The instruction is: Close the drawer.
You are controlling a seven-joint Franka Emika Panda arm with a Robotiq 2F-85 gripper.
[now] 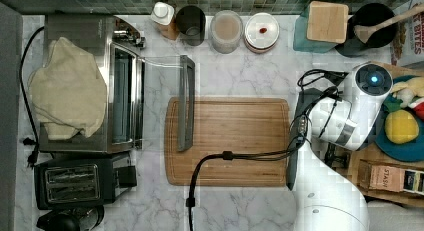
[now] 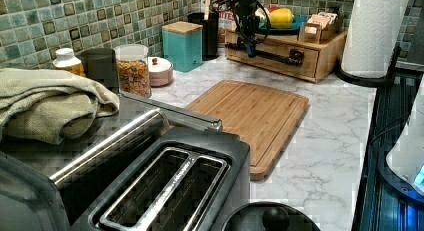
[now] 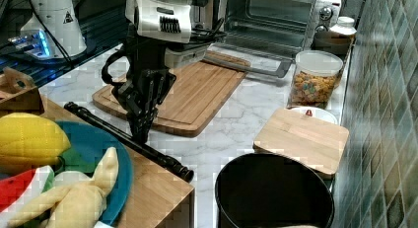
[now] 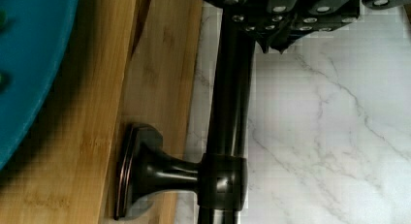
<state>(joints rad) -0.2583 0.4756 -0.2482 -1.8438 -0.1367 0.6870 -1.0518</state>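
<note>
I am resting my gripper, jaws closed, against the drawer handle, with the drawer already shut.

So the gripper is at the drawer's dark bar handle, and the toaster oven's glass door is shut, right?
Not quite. The gripper is at the drawer's dark bar handle, but the toaster oven's glass door hangs open, folded down over the cutting board, as the top view shows.

Overhead, two opposing sides, close wrist camera.
</note>
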